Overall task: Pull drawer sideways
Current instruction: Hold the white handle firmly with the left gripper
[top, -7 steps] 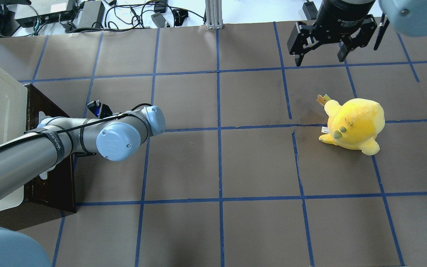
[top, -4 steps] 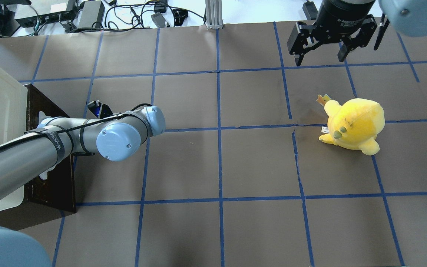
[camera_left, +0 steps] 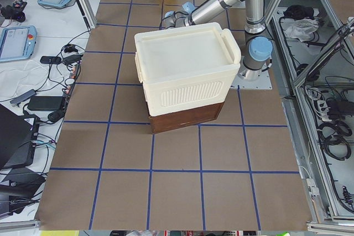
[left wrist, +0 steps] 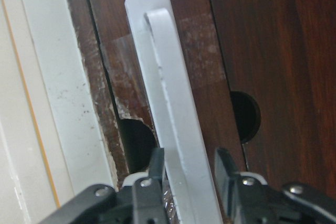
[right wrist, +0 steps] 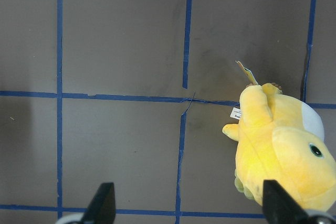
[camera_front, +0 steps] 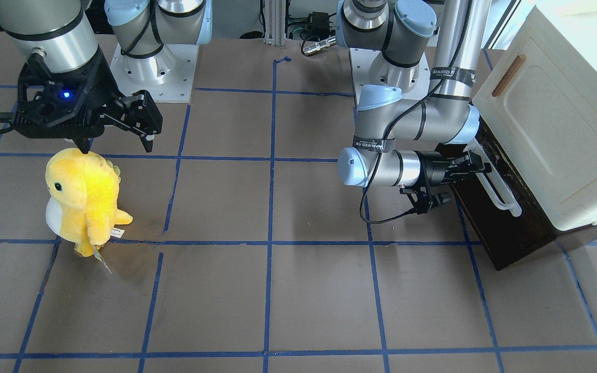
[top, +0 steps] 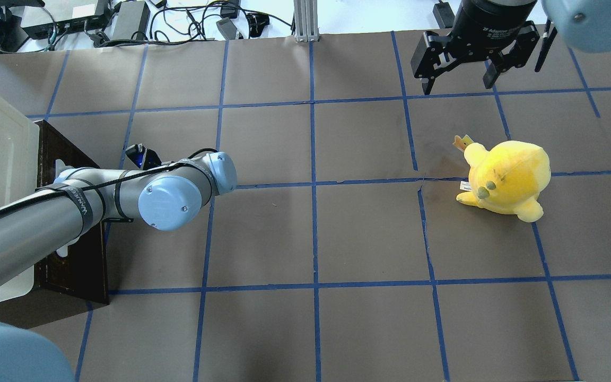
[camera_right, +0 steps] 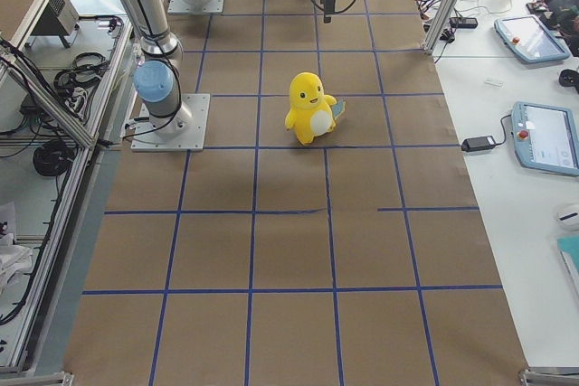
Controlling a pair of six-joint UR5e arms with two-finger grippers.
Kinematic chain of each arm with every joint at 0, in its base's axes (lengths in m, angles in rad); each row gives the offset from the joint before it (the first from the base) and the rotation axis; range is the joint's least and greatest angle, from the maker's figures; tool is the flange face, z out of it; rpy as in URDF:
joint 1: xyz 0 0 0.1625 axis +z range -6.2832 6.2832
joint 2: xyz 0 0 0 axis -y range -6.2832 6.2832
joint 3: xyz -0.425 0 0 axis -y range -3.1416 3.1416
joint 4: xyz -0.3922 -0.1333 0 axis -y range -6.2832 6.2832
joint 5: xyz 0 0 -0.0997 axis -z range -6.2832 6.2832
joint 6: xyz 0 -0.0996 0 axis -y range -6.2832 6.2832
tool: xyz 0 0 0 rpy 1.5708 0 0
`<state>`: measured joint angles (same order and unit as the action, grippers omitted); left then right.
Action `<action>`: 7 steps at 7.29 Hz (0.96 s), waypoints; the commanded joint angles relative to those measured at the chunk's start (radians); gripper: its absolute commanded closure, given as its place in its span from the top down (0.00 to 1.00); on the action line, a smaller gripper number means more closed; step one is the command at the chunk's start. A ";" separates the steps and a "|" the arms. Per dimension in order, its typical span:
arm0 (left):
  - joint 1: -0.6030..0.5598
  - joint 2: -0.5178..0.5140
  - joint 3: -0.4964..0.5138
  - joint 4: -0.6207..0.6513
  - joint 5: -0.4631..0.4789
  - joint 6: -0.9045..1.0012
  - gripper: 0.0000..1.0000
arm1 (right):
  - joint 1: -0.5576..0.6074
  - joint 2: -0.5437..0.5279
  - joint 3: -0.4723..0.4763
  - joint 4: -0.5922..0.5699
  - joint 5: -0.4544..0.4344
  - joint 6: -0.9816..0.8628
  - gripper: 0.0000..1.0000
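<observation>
The drawer (camera_front: 506, 233) has a dark brown wooden front and a long white bar handle (camera_front: 498, 191). It sits at the bottom of the cream cabinet (camera_front: 552, 134) at the table's left end. My left gripper (camera_front: 472, 166) is at the handle. In the left wrist view its two fingers straddle the white bar (left wrist: 168, 87) on both sides, gripper (left wrist: 191, 169) still closing on it. In the overhead view my forearm hides that gripper, and the drawer front (top: 80, 265) shows below it. My right gripper (top: 459, 79) is open and empty, high above the far right of the table.
A yellow plush toy (top: 507, 178) stands on the right half of the table, below and in front of my right gripper; it also shows in the right wrist view (right wrist: 283, 150). Brown paper with blue tape lines covers the table (top: 311, 239). Cables lie past the far edge.
</observation>
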<state>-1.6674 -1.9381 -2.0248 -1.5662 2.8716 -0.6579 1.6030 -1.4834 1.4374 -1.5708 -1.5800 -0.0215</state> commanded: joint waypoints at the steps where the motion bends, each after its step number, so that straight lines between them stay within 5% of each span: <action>1: 0.000 -0.001 0.000 0.000 -0.002 0.000 0.33 | 0.000 0.000 0.000 0.000 0.000 0.000 1.00; 7: -0.003 -0.001 0.003 0.000 -0.005 0.001 0.25 | 0.000 0.000 0.000 0.000 0.000 0.000 1.00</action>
<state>-1.6686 -1.9401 -2.0235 -1.5662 2.8693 -0.6571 1.6030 -1.4834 1.4374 -1.5708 -1.5800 -0.0215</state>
